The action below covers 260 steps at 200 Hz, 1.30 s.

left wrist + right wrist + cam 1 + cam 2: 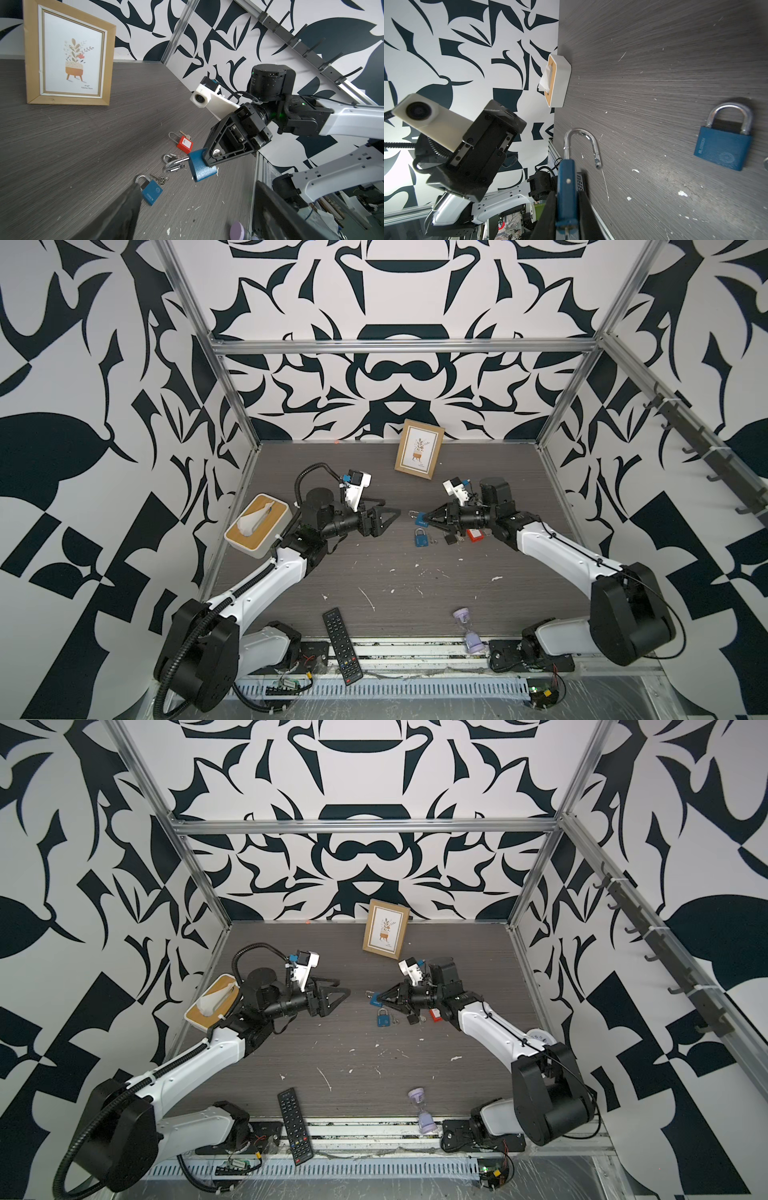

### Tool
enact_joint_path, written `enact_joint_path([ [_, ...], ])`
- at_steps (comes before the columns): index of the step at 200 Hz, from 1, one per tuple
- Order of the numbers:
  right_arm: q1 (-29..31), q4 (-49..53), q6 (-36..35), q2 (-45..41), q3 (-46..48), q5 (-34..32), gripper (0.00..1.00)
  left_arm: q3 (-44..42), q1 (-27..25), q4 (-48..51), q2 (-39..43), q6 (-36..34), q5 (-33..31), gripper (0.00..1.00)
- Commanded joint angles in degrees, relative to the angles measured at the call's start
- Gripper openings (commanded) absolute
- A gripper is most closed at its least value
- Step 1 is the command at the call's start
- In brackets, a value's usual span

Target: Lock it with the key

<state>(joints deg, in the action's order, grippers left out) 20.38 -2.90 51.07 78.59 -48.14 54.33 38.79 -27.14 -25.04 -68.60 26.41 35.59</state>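
Holding step: right pincer (422, 518) grips 1 blue padlock (202, 168), shackle (579, 130) open, facing the empty, spread left pincer (390, 523), which probably must next close on the held padlock.

A robotics lab test cell. Aluminium rails (399, 347) frame a booth of black-and-white patterned panels (83, 406) around a grey wood-grain desk (374, 564). A picture frame (419, 449) stands near the back panel. Well in front of it, at the desk's near edge, two white-and-black robot arms (266, 580) are mounted beside a slotted cable duct (415, 689) and bare circuit boards (286, 685). Left of the frame, nearer, sits a tissue box (257, 526).
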Motion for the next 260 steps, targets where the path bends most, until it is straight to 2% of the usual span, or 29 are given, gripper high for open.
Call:
enact_joint_path([
  [1,0.4,-1.7,-0.9,-2.9,-2.7,3.5,0.00,-1.0,-0.1,-2.9,-0.8,0.1,2.7,0.88],
  [34,1.4,-4.7,0.0,-3.1,-1.9,5.8,0.00,0.0,-0.1,-3.0,-2.5,0.4,4.3,0.86],
  [41,1.6,-4.9,0.0,-3.2,-1.9,6.0,0.00,0.2,0.0,-3.1,-2.8,0.6,4.7,0.82],
  [85,2.9,-6.3,0.9,-3.1,-2.0,6.6,0.00,0.8,-0.1,-5.5,-4.0,1.9,7.6,0.82],
  [135,4.2,-13.9,6.7,-1.7,-1.6,10.1,0.00,-0.6,0.0,-8.3,-5.5,2.6,12.3,0.84],
  [174,5.0,-21.8,13.1,-0.7,-0.9,11.2,0.00,-0.4,0.0,-8.4,-6.1,2.6,13.2,0.84],
  [213,5.6,-22.3,13.1,-0.5,-1.3,10.3,0.00,-0.3,0.0,-9.4,-6.2,3.6,13.8,0.83],
  [260,5.6,-18.3,8.6,0.4,-2.2,10.2,0.00,-1.3,0.0,-9.2,-4.9,4.4,11.5,0.72],
])
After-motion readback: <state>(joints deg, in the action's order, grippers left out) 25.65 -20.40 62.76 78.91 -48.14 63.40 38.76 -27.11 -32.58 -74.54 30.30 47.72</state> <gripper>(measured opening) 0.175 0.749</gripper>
